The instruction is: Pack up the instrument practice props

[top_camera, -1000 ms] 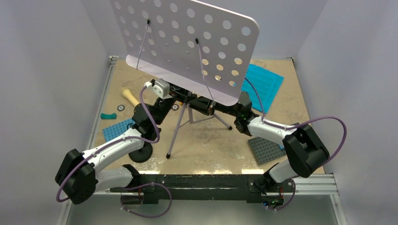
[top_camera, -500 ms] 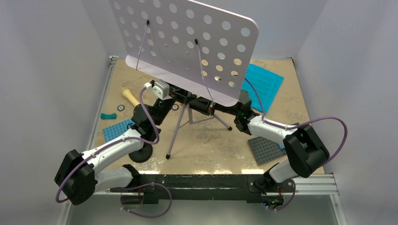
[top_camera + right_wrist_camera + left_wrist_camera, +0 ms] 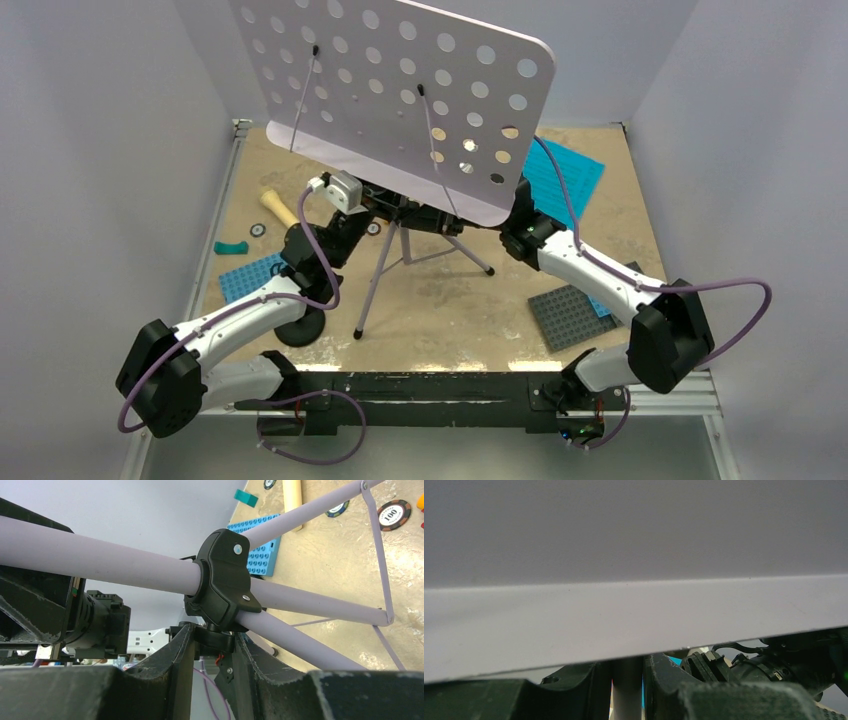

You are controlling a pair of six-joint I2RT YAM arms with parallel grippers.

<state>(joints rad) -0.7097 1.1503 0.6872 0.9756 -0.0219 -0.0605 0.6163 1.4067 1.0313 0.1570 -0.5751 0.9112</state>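
Grippers are sharing the music stand (image 3: 380,165): left gripper (image 3: 627,695) pinching its pole (image 3: 627,677) steady, right gripper (image 3: 214,647) squeezing the collar knob (image 3: 216,638), seemingly to release the tripod (image 3: 372,285).

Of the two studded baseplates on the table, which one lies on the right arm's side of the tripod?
The grey baseplate, lying to the right of the tripod; the blue baseplate lies on the tripod's left.

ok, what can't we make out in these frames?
- Top view: left gripper and right gripper, hidden under the desk of the lavender music stand.
- Left wrist: that desk fills the frame; little else shows.
- Top view: teal sheet music, partly behind stand and right arm; print too small.
- Top view: cream toy microphone, one end behind the left arm.
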